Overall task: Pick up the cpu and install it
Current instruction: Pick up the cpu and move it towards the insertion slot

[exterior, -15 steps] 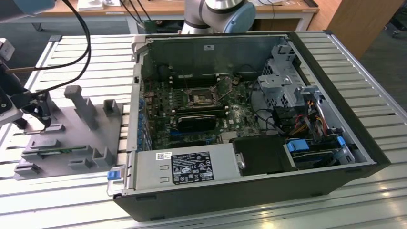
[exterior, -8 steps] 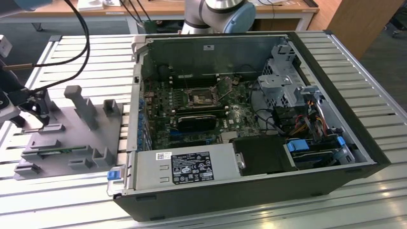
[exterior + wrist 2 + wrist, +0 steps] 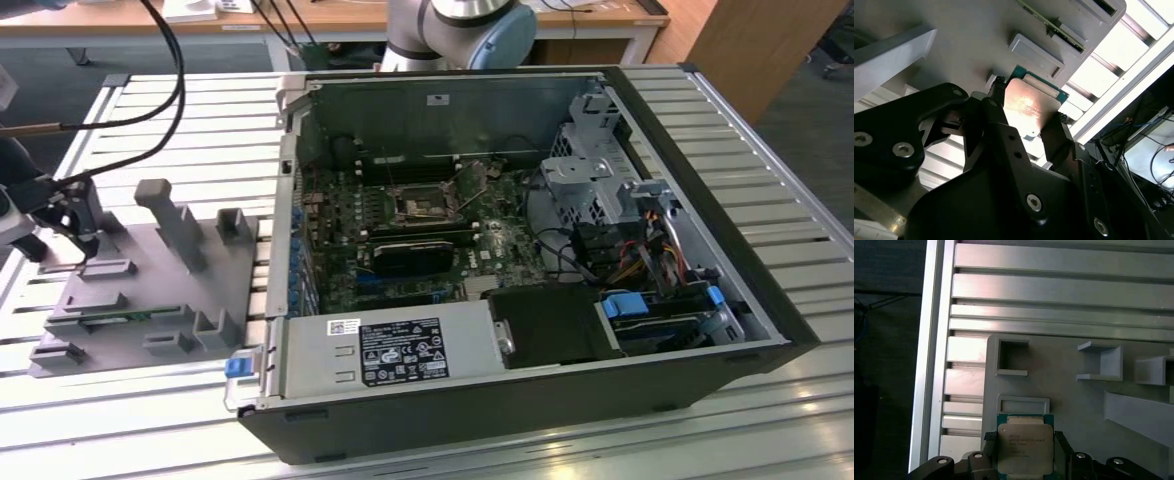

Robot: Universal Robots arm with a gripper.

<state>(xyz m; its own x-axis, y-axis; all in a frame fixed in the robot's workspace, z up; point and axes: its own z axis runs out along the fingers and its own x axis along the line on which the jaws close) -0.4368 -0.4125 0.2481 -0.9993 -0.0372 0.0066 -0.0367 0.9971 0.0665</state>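
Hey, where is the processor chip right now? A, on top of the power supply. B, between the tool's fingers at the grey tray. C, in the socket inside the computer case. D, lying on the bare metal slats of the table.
B: in both wrist views the chip sits gripped between the two sides of the tool, at the grey tray.

You see matte black jaws with silver screws (image 3: 1034, 202), and a silver arm (image 3: 447, 20) with a pale blue cap (image 3: 514, 42)
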